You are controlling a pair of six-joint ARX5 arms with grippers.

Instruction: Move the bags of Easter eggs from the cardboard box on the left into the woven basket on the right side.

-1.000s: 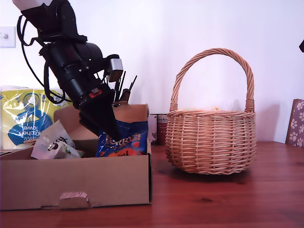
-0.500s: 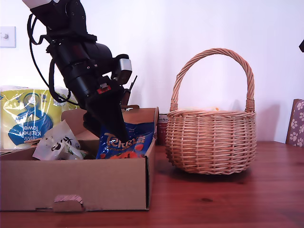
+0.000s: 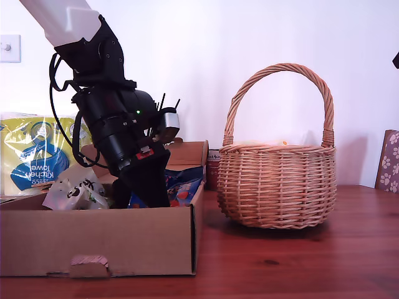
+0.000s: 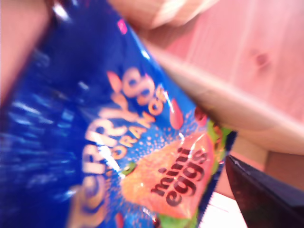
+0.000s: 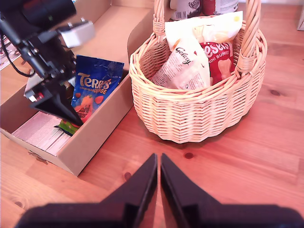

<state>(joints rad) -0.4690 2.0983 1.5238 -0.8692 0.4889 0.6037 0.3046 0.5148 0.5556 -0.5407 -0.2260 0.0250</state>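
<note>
My first gripper [image 3: 149, 193] reaches down into the cardboard box [image 3: 100, 240], which sits on the table [image 3: 299, 261] toward the exterior view's left. Its jaws are right at the dark blue bag [image 3: 182, 187] of mini eggs, which lies tilted against the box wall nearest the basket; from the wrist camera the bag [image 4: 109, 137] fills nearly everything and only one dark fingertip [image 4: 266, 199] shows beside it, so I cannot tell whether the jaws are closed on it or merely touching. On the far side of the jaws from the blue bag, a white bag with black marks [image 3: 75, 193] leans inside the box. The woven basket [image 3: 277, 184] stands just beside the box, well clear of the first gripper, and it already holds a cream bag [image 5: 183, 64] and a red bag with white lettering [image 5: 221, 61]. My second gripper [image 5: 158, 185] hangs over bare table in front of the basket, its jaws nearly together with only a thin slit between them and nothing in them. A yellow-and-blue kitchen towel pack [image 3: 31, 152] stands behind the box.
</note>
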